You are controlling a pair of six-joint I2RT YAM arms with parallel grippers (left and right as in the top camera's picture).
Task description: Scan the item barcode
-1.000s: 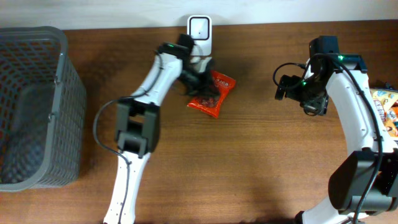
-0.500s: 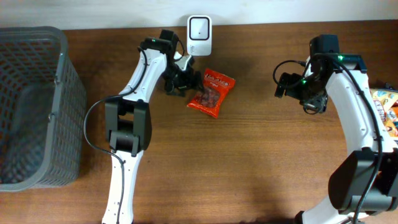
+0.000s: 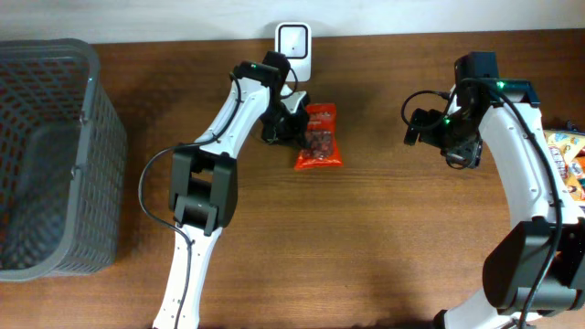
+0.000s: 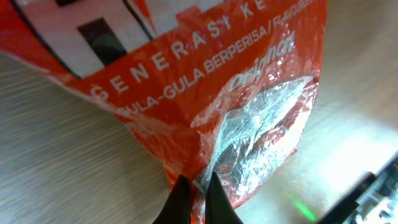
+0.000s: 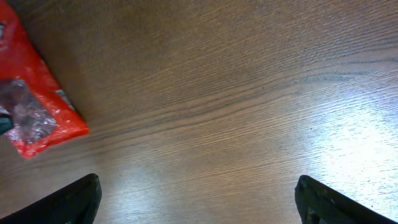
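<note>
Two views split the story: overhead, the red snack packet (image 3: 320, 137) lies just in front of the white scanner (image 3: 293, 41); only the left wrist view shows the left gripper (image 4: 196, 190) pinched on its foil edge (lettering legible). Right gripper (image 5: 199, 199) gapes wide, far right of the scanner.

Back from its retreat to the left of half a second ago, the left gripper (image 3: 285, 126) is closing in again on the red snack packet (image 3: 320, 137), its jaws, then spread wide, now pinching the wrapper's crimped edge. The packet is swinging out of its earlier slant and is lying nearly straight, shifted slightly right below the scanner (image 3: 293, 44).
</note>
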